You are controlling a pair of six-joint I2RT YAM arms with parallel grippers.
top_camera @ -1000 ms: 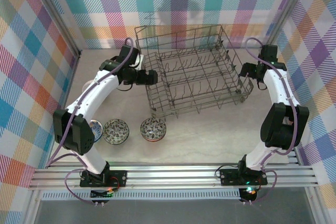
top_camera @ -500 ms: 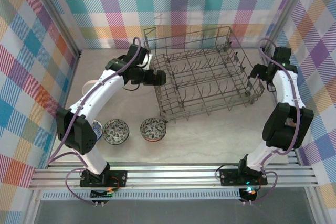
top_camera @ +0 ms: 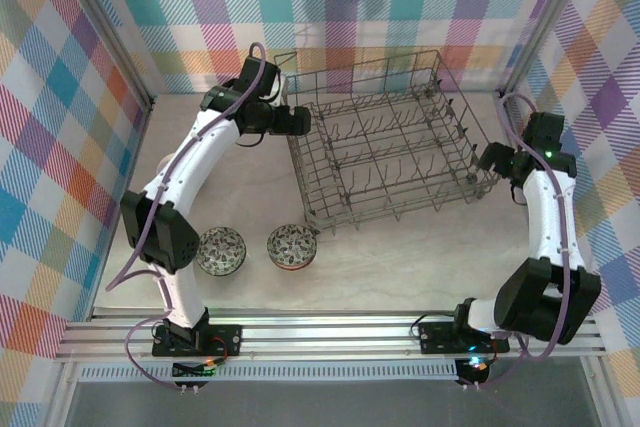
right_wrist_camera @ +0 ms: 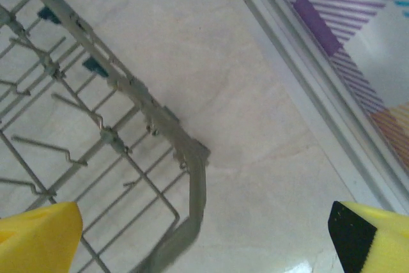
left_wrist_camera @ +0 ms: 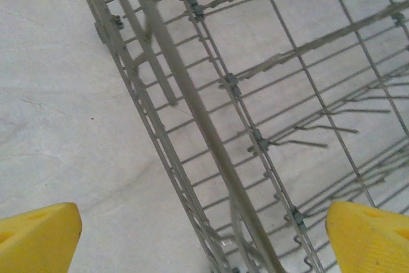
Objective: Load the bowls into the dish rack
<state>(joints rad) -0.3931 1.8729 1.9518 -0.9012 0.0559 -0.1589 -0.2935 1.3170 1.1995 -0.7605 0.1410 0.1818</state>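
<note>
- Dish rack [top_camera: 400, 205] stands toward the far right of the table [top_camera: 400, 267], skewed to its edges.
- Two patterned bowls [top_camera: 221, 250] [top_camera: 293, 245] sit side by side near the near-left corner, the right one close to the rack.
- Left claw [top_camera: 297, 119] [left_wrist_camera: 204, 238] hangs over the rack's left wall, fingers spread wide, top wire between them.
- Right claw [top_camera: 487, 159] [right_wrist_camera: 204, 241] hovers at the rack's near-right corner, fingers wide apart.

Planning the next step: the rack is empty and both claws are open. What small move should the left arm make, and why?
Probably lift the left claw clear of the rack wall it straddles and swing it toward the nearest bowl. The claw is open and empty, the rack holds nothing, and that bowl sits on the table on that arm's side.
</note>
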